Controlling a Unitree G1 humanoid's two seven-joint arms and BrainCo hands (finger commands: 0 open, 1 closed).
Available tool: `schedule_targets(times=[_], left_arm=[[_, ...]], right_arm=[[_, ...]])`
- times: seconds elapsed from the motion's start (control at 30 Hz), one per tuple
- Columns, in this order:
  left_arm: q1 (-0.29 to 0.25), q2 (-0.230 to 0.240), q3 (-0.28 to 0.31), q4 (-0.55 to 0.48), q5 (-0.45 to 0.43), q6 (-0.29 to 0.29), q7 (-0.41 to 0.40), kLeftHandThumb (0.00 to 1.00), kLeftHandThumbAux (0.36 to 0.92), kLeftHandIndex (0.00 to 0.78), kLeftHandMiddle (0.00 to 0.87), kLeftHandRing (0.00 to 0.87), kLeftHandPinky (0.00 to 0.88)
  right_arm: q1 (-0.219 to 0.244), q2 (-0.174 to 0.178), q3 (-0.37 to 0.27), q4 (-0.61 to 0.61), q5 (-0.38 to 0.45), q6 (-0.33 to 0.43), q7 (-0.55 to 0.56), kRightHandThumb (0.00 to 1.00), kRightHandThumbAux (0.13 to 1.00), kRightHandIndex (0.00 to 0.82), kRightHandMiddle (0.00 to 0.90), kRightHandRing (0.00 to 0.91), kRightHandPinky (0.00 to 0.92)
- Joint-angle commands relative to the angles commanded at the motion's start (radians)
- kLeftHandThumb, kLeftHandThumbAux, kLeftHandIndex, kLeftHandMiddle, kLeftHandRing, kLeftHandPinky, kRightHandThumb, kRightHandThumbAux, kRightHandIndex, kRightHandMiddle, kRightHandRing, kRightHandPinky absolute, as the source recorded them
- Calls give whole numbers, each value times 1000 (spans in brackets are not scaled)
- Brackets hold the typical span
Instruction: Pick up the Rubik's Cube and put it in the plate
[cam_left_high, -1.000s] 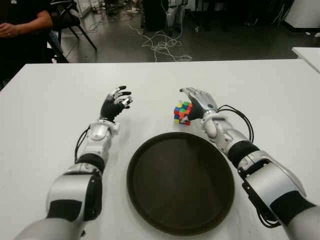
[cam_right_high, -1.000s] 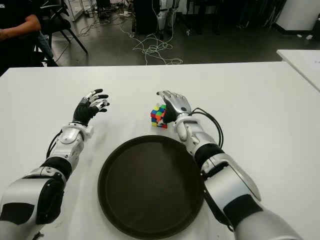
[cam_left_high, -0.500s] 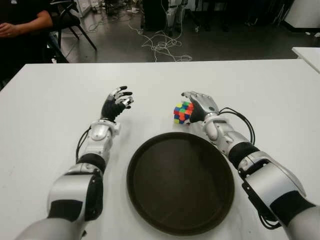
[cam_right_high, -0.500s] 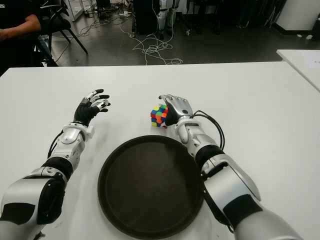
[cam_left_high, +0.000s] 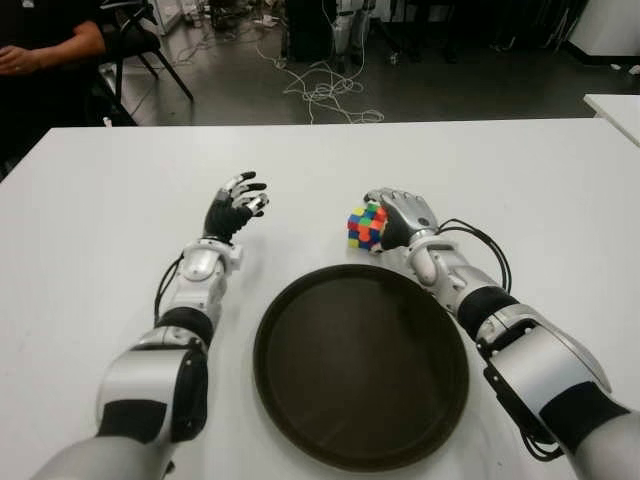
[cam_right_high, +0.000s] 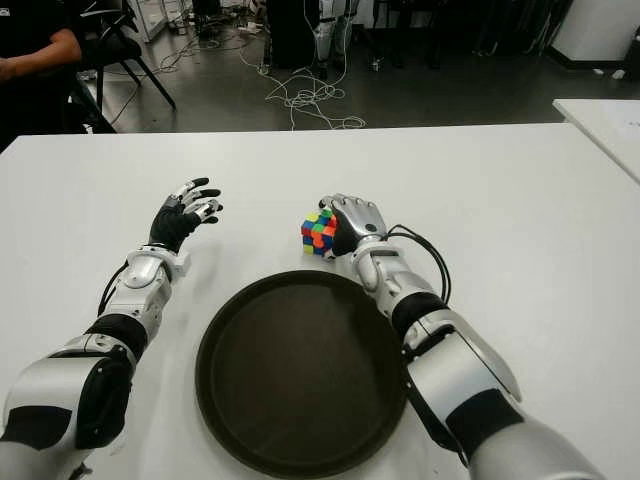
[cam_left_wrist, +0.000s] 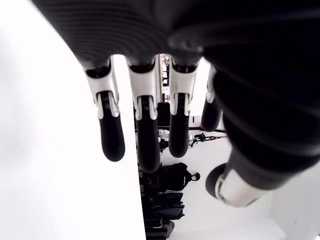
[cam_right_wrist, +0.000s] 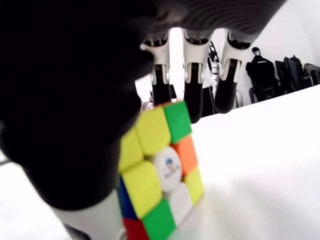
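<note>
The right hand (cam_left_high: 398, 213) is closed around the Rubik's Cube (cam_left_high: 365, 226), its fingers (cam_right_wrist: 192, 95) curled over the far face and its palm pressed to the right side. The right wrist view confirms contact: the cube sits against the palm with three fingertips wrapped beyond its upper edge. Whether the cube has cleared the tabletop (cam_left_high: 540, 190) cannot be told — it shows at or just above the surface.

The cube lies just beyond the far rim of the plate (cam_left_high: 272, 318), a dark round plate that holds nothing. Cube and plate are near but not touching.

The left hand (cam_left_high: 233, 205) shows to the left of the cube, well apart from it, above the tabletop with its fingers spread and holding nothing.

A person's arm (cam_left_high: 45, 50) shows at the far left corner, seated beyond the tabletop.

Task status, as judged from this arrangement:
- Reach to the cube: done.
- Grasp: established or nearly so.
- Lift, carry over the rim, and release into the plate: not yet done.

The remaining travel is short — toward the robot and slightly left, into the plate's centre.
</note>
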Motion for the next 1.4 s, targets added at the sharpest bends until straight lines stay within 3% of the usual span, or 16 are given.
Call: schedule_targets(times=[0.2,0.33,0.6,0.73,1.3,1.4], left_arm=[[-1,-2,1,-1,-1,0,3,407,754,187,285,326,356],[-2,-4,3,0,-4,3,2,413,754,191,284,324,359],[-1,-2,-9,0,8,-4,8,375,752,189,285,322,341],[0,-1,-16,-1,16,-8,13,349,755,185,281,321,344],[-1,-5,-25,-2,26,-12,28,373,766,189,282,328,361],[0,-6,-24,-2,25,-13,29,378,764,187,282,329,366]], right_arm=[[-1,4,14,7,0,18,15,0,904,192,225,232,240],[2,7,25,10,-3,24,19,0,906,191,231,239,259],[16,6,57,21,-18,9,-14,0,934,296,389,414,417],[16,6,63,24,-16,5,-17,0,929,268,353,372,366],[25,8,71,26,-12,11,-31,0,932,355,477,504,491],[25,8,71,25,-11,13,-35,0,931,337,480,505,490]])
